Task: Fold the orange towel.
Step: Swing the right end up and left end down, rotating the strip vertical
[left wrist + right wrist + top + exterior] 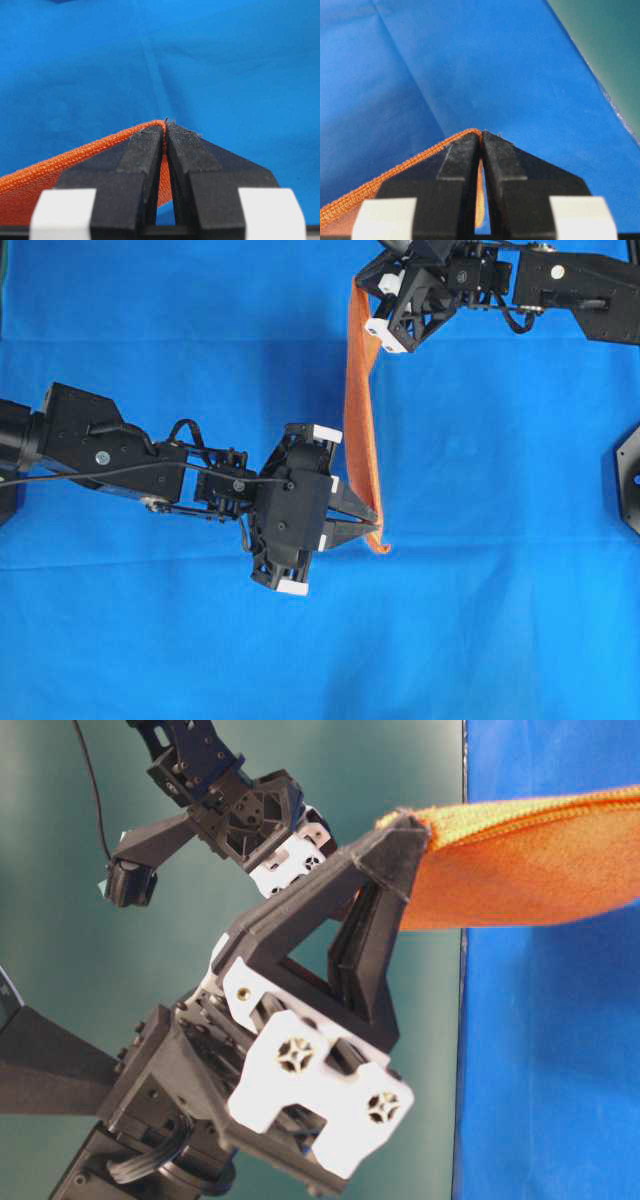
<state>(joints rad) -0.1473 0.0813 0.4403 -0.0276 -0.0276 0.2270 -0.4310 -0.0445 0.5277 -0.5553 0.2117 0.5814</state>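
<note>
I can read no brand, label or writing on anything here. My left gripper [372,523] is clamped on one corner of the orange towel [360,400], and my right gripper [360,302] is pinched tight on another corner — the cloth hangs stretched between them, edge-up, above the blue cloth [500,620] that covers the table. In both wrist views my black fingers [150,150] press together on the stitched hem. Nothing stands between the two grippers but the towel itself.
</note>
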